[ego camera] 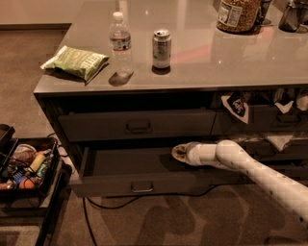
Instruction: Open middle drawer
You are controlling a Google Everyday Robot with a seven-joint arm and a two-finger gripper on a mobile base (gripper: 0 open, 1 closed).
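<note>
The middle drawer [108,185] stands pulled out from the dark grey cabinet, with its small centre handle [142,187] facing me and its inner floor showing. My gripper [180,153] hangs over the right part of the drawer's inside, behind the front panel and clear of the handle. The white arm [260,175] runs from the gripper down to the lower right. A closed drawer [96,126] with the same kind of handle sits directly above.
On the counter [202,72] are a green chip bag [77,61], a water bottle [120,43], a can [161,48] and a jar [238,14]. A black cart of items [24,168] stands at the left. A cable [96,204] lies on the floor. Bags poke out of the right-hand drawers [279,120].
</note>
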